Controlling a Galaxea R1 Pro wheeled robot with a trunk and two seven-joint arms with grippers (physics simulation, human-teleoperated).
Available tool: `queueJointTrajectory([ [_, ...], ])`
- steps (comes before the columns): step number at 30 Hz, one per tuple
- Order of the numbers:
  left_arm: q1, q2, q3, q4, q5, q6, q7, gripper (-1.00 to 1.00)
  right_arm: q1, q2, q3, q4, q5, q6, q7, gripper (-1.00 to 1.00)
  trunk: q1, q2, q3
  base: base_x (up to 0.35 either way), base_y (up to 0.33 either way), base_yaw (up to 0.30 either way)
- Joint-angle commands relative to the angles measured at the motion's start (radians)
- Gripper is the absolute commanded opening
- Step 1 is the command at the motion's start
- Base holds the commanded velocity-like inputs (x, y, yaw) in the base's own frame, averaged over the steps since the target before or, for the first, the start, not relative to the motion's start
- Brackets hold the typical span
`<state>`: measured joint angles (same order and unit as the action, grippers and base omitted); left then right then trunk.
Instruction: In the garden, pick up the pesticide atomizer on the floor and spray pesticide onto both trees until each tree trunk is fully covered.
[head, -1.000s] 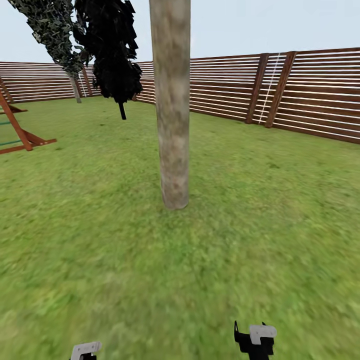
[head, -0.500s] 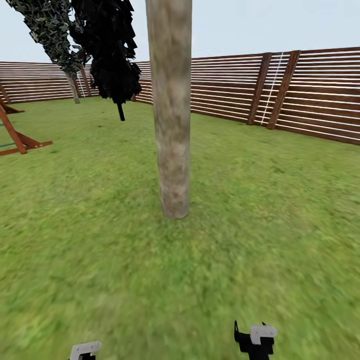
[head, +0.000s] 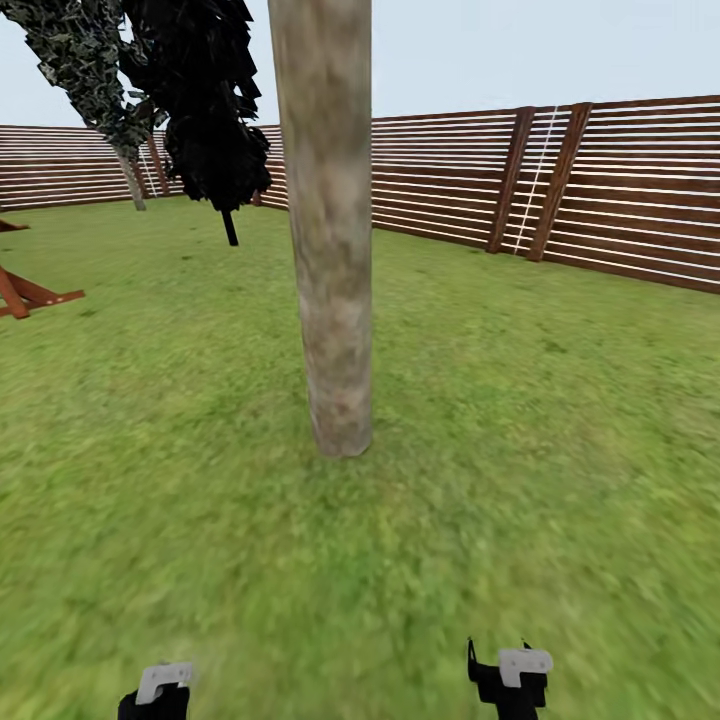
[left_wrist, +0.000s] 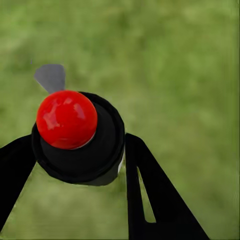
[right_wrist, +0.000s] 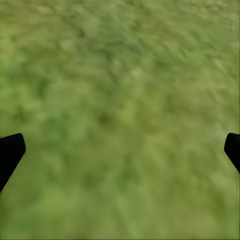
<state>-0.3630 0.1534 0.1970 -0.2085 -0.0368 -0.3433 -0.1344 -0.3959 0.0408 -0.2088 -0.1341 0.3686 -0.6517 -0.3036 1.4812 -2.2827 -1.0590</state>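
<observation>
The view is closing in on the tree trunk, which now stands nearer and lower in the head view than 1 s ago.
The left claw is clamping the pesticide atomizer around its black collar, under the red knob; it looks light, rigid and smooth, so probably slippery. The right claw is hanging wide open, empty, over the lawn.

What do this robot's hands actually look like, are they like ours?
No. Each is a black two-fingered clamp. The left gripper has flat, tapering fingers, one with a slot cut through. The right gripper shows black fingertips. From above, both carry pale grey blocks.
</observation>
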Motion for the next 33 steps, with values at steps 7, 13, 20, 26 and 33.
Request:
queueJointTrajectory([
  [7, -0.031, 0.041, -0.022, -0.034, -0.173, 0.009, -0.157, -1.0, -0.012, 0.012, 0.053, -0.176, 0.227, 0.077, 0.178, 1.0, 0.0, 0.0, -0.001, 0.009, 0.0, 0.0],
  [13, -0.184, 0.042, -0.023, -0.036, -0.539, 0.029, -0.529, -1.0, -0.072, 0.024, 0.106, -0.36, 0.271, 0.309, 0.794, 1.0, 0.0, 0.0, -0.001, 0.0, 0.0, 0.0],
  [20, -0.204, 0.031, -0.024, -0.038, -0.728, 0.034, -0.685, -1.0, -0.073, 0.07, 0.218, -0.429, 0.281, 0.384, 0.885, 1.0, 0.0, 0.0, -0.001, 0.0, 0.0, 0.0],
  [26, -0.212, -0.02, -0.023, -0.084, -0.788, 0.054, -0.71, -1.0, -0.076, 0.08, 0.22, -0.432, 0.283, 0.383, 0.992, -1.0, 0.0, 0.0, -0.001, 0.0, 0.0, 0.0],
  [33, -0.217, -0.084, -0.063, -0.117, -0.818, 0.121, -0.714, -1.0, -0.095, 0.088, 0.221, -0.432, 0.285, 0.383, 1.076, -1.0, 0.0, 0.0, -0.001, 0.0, 0.0, 0.0],
])
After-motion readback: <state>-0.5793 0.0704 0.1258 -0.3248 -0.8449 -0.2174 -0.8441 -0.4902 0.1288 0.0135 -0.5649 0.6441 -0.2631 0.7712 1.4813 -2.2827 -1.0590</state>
